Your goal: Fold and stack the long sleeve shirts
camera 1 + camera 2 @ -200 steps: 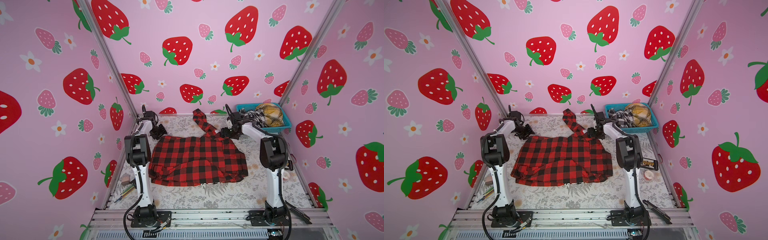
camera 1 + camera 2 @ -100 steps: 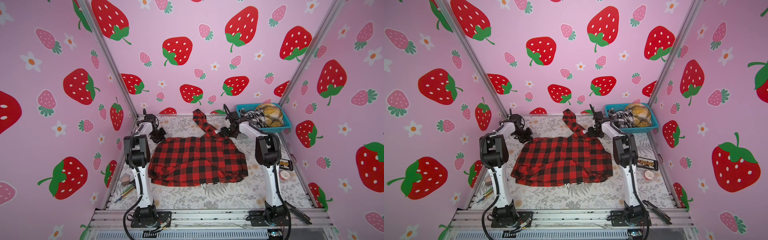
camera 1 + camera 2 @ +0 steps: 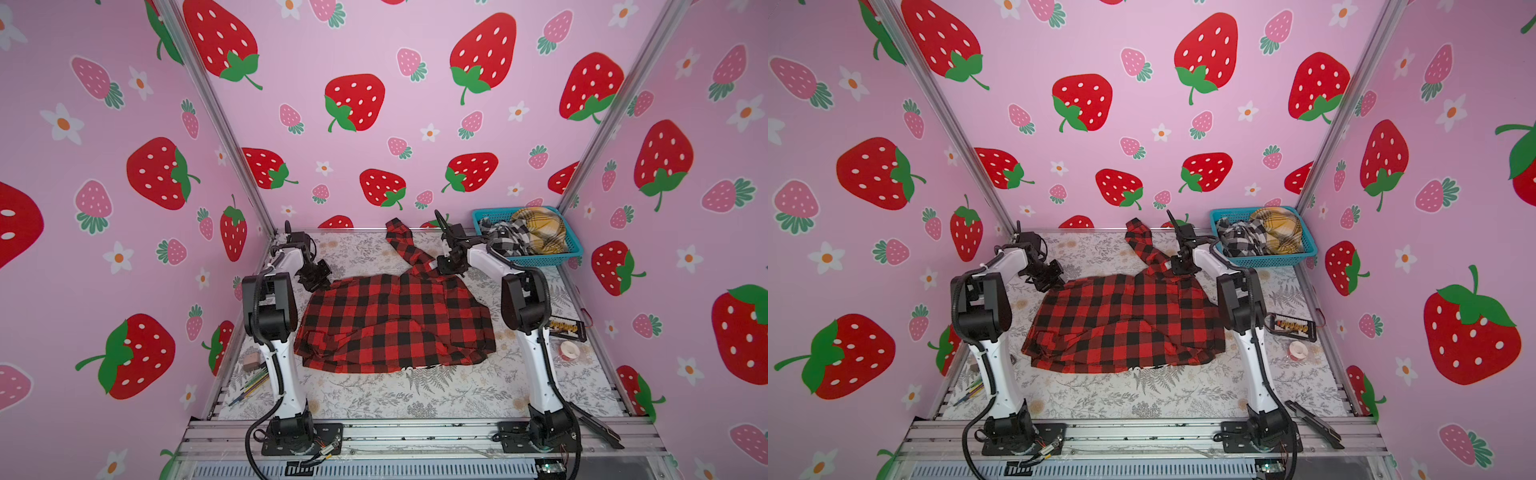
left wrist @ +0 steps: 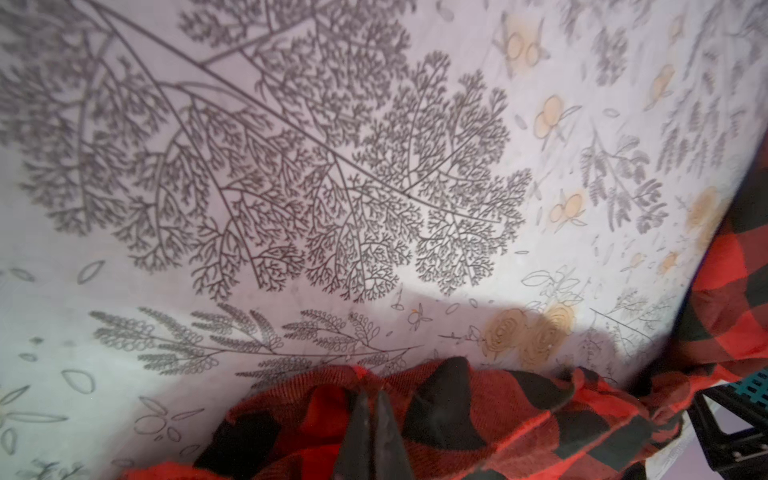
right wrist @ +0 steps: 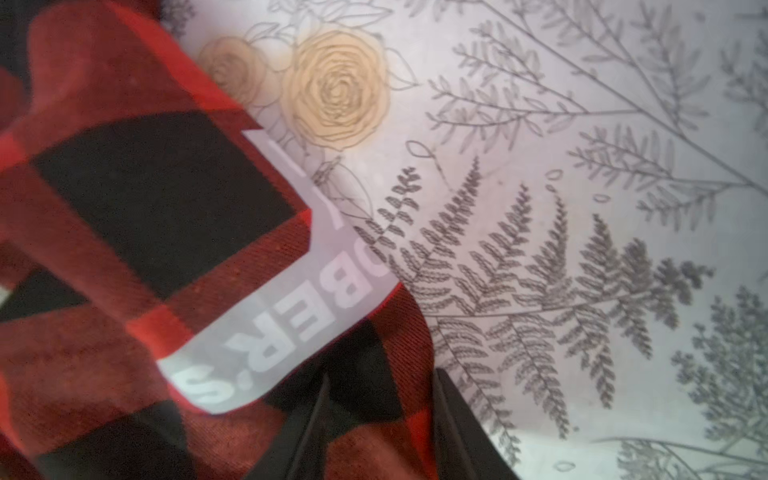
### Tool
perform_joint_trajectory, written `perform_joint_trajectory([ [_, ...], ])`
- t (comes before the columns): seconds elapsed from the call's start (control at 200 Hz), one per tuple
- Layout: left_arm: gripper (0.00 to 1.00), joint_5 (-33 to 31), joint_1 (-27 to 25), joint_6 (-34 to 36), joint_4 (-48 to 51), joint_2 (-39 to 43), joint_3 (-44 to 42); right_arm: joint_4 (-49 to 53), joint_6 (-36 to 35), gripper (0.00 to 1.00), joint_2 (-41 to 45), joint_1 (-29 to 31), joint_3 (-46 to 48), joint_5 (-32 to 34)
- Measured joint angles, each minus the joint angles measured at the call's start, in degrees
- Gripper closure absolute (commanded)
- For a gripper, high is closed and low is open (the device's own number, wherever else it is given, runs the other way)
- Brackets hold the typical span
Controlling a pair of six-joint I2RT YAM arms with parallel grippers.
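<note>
in both top views the soft red-and-black buffalo check shirt (image 3: pixel 399 324) (image 3: pixel 1125 324) lies spread mid-table on the floral tablecloth (image 3: pixel 374 399). left wrist: the left gripper (image 4: pixel 371 395) is pinched together on its edge. right wrist: the right gripper (image 5: pixel 382 376) has its jaws apart, straddling the cloth.

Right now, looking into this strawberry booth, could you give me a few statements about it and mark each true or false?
1. The red-and-black buffalo check shirt lies spread on the table. True.
2. The teal mesh basket stands at the table's back right corner. True.
3. That basket is empty. False: it holds a black-and-white plaid shirt and a mustard-yellow plaid shirt.
4. The left gripper hangs open over bare cloth. False: it is shut on the buffalo check shirt's edge.
5. All three shirts are folded and stacked. False: one lies spread out, and two are bunched in the basket.
</note>
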State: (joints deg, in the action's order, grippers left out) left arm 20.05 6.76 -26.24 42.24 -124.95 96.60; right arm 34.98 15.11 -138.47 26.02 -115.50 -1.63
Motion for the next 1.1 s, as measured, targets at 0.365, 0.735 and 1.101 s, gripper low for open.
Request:
perform_joint_trajectory([
  [0.365, 1.00, 0.15, 0.48, -0.17, -3.39, 0.39, -0.72, 0.98, -0.44, 1.00, -0.02, 0.39, -0.57, 0.35],
  [0.735, 1.00, 1.46, 1.75, -6.78, -18.73, 17.20, -16.44, -3.41, 2.08, 1.00, 20.72, 0.42, 16.02, 2.80],
  [1.101, 1.00, -1.90, 4.39, -8.96, -21.18, 33.33, -36.57, -14.56, 10.03, 1.00, 41.72, 2.75, 47.93, 0.37],
])
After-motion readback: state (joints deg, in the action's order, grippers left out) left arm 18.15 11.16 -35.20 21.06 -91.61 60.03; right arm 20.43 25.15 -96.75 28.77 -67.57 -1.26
